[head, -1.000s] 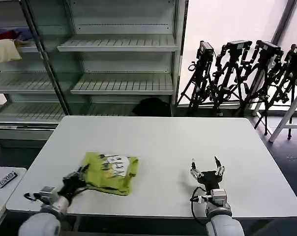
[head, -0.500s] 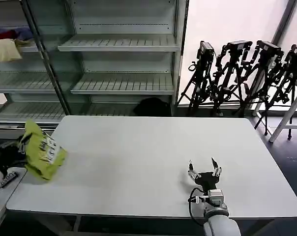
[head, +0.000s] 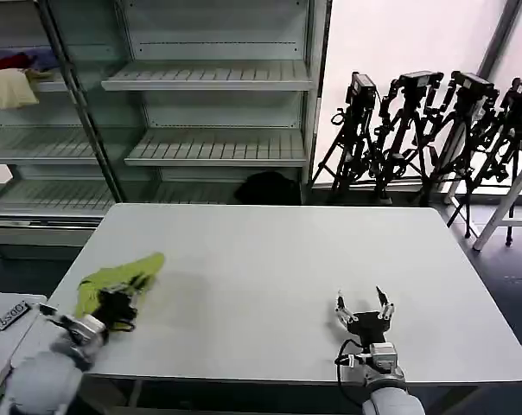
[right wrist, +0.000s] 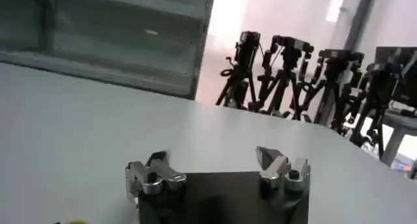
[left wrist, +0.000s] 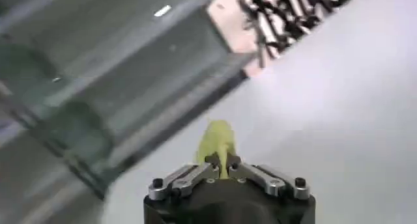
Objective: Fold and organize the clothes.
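The left gripper is near the left edge of the white table. Its fingers are pinched tight on the yellow-green shirt. The shirt is stretched out in a long flap that sticks out past the fingers, over the left part of the table top. In the left wrist view, the two fingers meet on a thin strip of the shirt.

The right gripper sits near the front edge of the table, on the right. Its fingers are spread wide and hold nothing. The table top around it is bare.

Behind the table stand grey shelves and a row of black tripods.
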